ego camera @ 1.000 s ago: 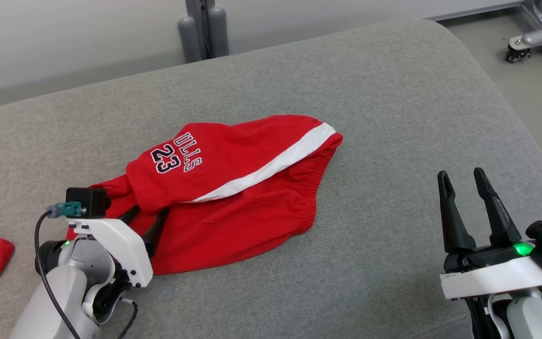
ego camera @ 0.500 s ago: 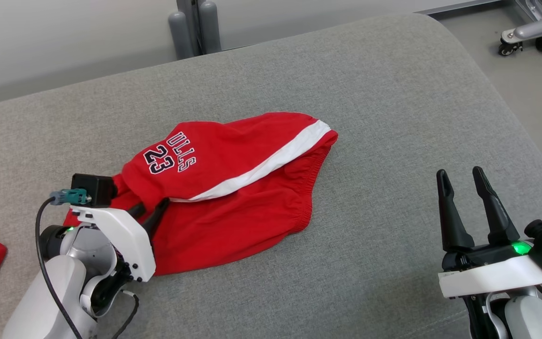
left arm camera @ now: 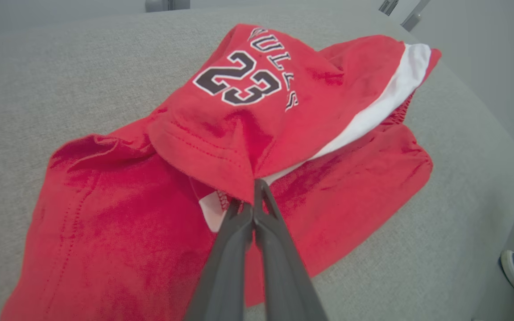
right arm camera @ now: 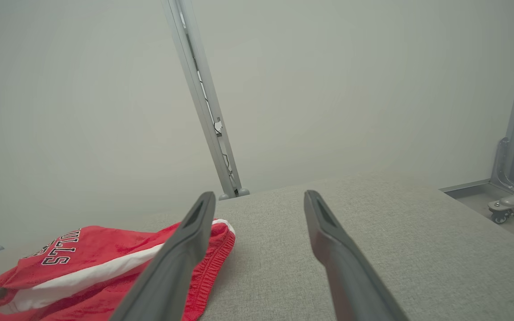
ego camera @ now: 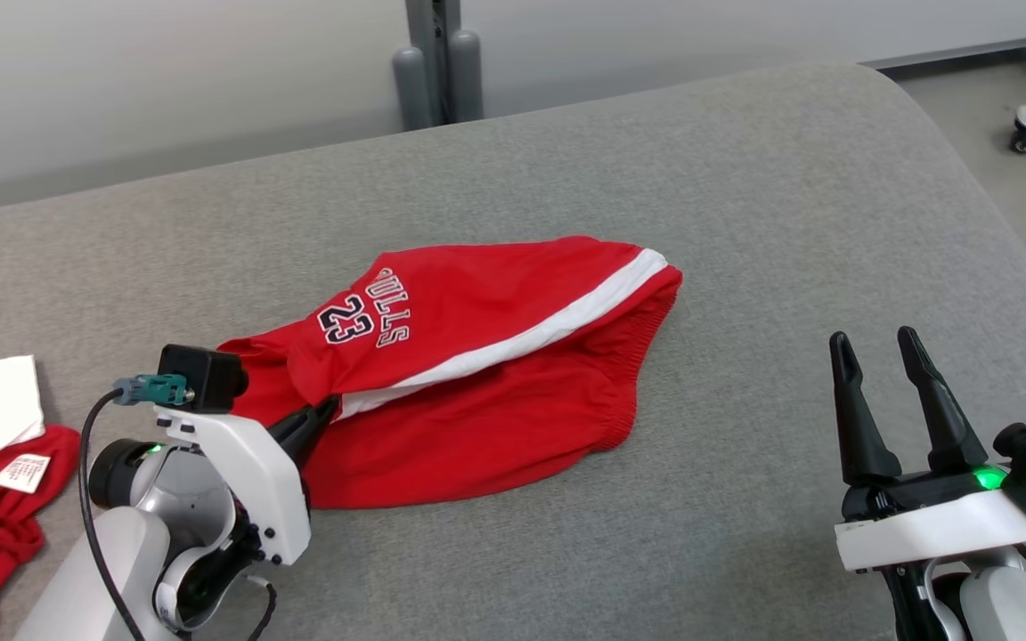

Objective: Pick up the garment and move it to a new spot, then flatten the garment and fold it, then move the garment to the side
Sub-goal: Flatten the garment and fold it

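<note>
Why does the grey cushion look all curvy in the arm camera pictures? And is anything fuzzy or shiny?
Left wrist view: the wide lens bends the grey cushion into a curve, while the red shorts stay sharp and the 23 is easy to read. Right wrist view: the right gripper looms big and a bit soft because it is so close. Head view: soft, even light with no glare.

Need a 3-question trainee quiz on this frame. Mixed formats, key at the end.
1. True or false: the left gripper is shut on the hem of the red shorts.
2. Pick one: the right gripper is A) open, holding nothing; B) shut on the shorts; C) shut, empty.
3. Fill in: the number printed on the shorts is ___.
Key: 1 true; 2 A; 3 23.
</note>
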### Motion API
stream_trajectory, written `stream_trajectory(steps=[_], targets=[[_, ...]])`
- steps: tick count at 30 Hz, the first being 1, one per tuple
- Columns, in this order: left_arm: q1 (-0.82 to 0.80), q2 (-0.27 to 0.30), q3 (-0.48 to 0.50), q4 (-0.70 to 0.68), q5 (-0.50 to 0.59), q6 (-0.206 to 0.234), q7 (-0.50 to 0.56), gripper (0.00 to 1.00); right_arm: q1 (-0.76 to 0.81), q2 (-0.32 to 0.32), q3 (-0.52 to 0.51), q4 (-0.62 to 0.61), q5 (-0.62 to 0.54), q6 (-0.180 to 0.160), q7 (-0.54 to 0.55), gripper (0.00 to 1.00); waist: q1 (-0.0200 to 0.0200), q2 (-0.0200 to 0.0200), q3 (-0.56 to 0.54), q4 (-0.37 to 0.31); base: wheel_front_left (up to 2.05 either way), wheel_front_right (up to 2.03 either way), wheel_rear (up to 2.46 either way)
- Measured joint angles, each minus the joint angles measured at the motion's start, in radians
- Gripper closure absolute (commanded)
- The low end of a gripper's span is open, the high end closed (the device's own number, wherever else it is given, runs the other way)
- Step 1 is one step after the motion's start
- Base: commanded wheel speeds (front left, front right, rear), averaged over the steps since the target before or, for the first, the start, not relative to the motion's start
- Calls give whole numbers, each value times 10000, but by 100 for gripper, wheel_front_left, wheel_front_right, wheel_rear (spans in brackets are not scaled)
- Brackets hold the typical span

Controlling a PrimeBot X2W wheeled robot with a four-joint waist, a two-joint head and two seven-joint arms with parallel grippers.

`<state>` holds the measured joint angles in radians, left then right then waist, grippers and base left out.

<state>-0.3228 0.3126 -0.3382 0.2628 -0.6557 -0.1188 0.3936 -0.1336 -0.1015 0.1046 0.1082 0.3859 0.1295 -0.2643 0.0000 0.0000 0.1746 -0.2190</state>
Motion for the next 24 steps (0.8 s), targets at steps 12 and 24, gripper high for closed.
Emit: stream_trajectory(steps=[12,24], targets=[[1538,936,90,-2428,-44,917,1225,100,153,-161,-42,29,6,0,0,0,0,0,-202,787,0,0,0],[2857,840,-186,-2412,-311,1231,1505,100,391,-439,46,257,21,0,0,0,0,0,-483,1008,0,0,0]])
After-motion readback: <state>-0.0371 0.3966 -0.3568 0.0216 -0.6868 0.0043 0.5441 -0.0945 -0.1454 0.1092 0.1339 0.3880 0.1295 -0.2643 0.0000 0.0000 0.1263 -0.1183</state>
